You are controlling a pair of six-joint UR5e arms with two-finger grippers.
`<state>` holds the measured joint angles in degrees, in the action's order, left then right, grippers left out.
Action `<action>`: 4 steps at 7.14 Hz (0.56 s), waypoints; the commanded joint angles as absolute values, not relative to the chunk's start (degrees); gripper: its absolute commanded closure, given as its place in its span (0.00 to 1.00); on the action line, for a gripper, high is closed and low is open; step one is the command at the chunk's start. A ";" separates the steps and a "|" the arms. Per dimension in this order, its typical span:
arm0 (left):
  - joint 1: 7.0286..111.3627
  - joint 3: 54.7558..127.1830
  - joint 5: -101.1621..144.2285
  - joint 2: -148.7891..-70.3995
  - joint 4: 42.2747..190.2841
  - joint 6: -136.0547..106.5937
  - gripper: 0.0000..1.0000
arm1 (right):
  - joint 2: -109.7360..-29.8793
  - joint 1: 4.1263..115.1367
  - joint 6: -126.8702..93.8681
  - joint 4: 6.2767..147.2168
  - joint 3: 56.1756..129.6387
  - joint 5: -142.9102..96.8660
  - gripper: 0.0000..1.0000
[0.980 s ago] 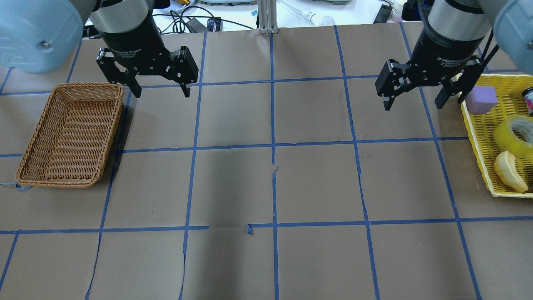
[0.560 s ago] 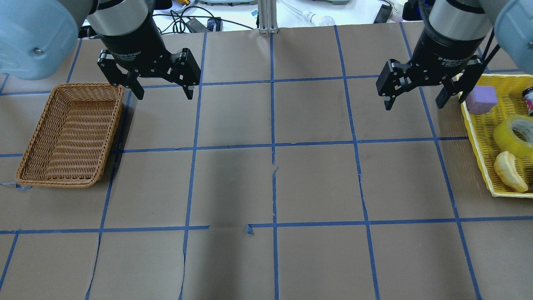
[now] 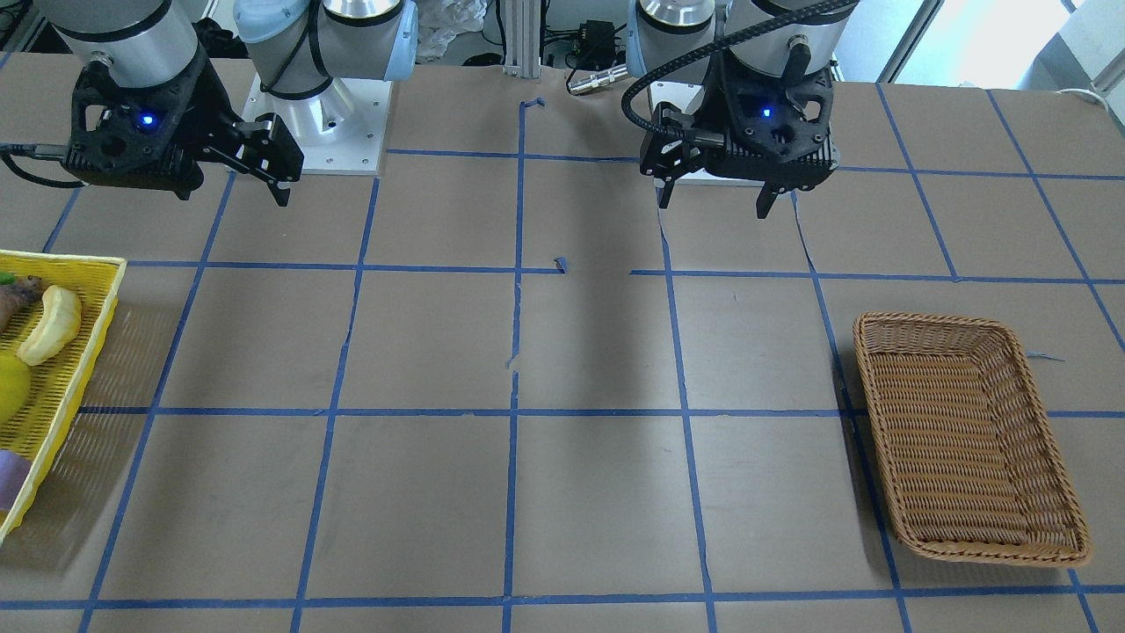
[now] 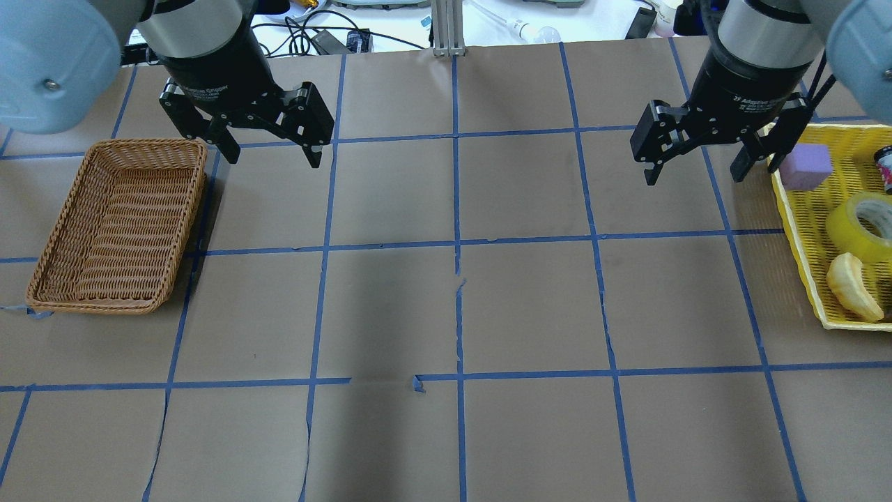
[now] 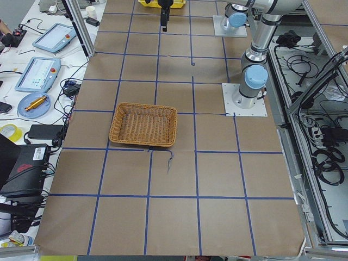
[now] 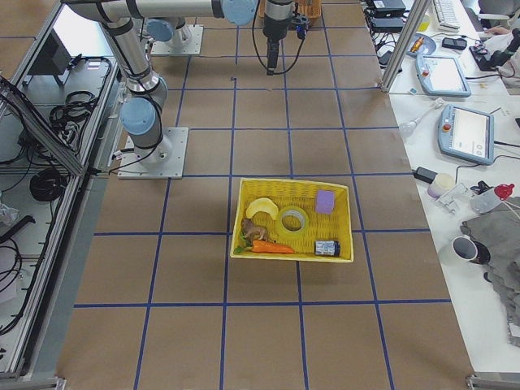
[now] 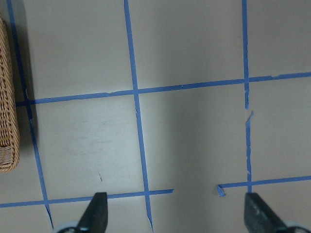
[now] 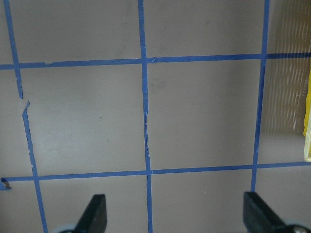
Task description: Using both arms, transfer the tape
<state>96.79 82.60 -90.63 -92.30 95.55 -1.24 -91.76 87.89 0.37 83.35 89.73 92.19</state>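
Note:
The yellow tape roll lies in the yellow basket at the table's right edge. It also shows in the exterior right view and at the left edge of the front-facing view. My right gripper hangs open and empty above the table, just left of that basket. Its wrist view shows only bare table and the basket's edge. My left gripper hangs open and empty above the table, next to the far right corner of the wicker basket. Its wrist view shows bare table.
The yellow basket also holds a pale banana-shaped item, a purple block, a dark jar and a carrot. The wicker basket holds nothing. Blue tape lines grid the brown table. Cables and devices lie past the far edge.
My left gripper has barely moved. My right gripper has barely moved. Both stay open, and the tape has not moved.

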 commanded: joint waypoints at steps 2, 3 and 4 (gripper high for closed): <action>96.77 82.97 -90.70 -91.85 95.71 -1.23 0.00 | -91.67 87.89 0.44 83.23 89.82 92.28 0.00; 96.77 82.97 -90.70 -91.85 95.71 -1.23 0.00 | -91.67 87.80 0.70 83.32 89.91 92.20 0.00; 96.85 82.97 -90.70 -91.85 95.80 -1.23 0.00 | -91.67 87.89 0.44 83.32 89.91 92.28 0.00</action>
